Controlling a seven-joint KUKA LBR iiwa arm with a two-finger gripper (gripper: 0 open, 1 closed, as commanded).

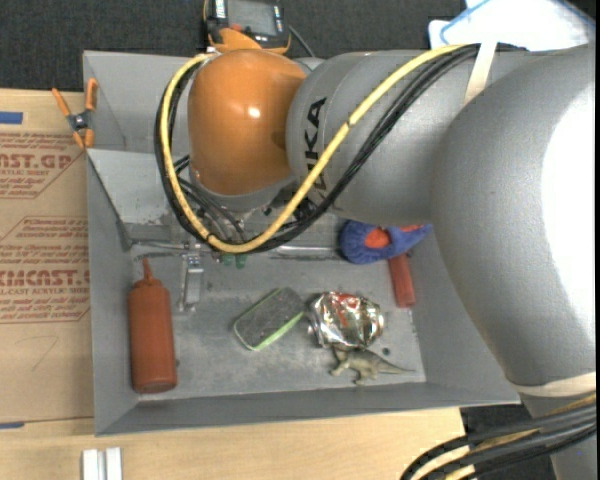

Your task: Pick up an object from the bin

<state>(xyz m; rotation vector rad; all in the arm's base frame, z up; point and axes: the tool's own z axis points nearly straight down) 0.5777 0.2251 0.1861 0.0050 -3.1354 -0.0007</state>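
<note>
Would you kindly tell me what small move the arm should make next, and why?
Probably a short sideways shift toward the red squeeze bottle. The end effector hangs over bare bin floor between that bottle and the green-edged sponge, seemingly with nothing beneath it to grasp, and the bottle lies nearer.

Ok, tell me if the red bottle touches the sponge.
Apart. The camera view shows a strip of bare bin floor between the red bottle and the sponge.

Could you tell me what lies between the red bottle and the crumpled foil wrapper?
A green-edged sponge lies there, seen in the camera view.
</note>
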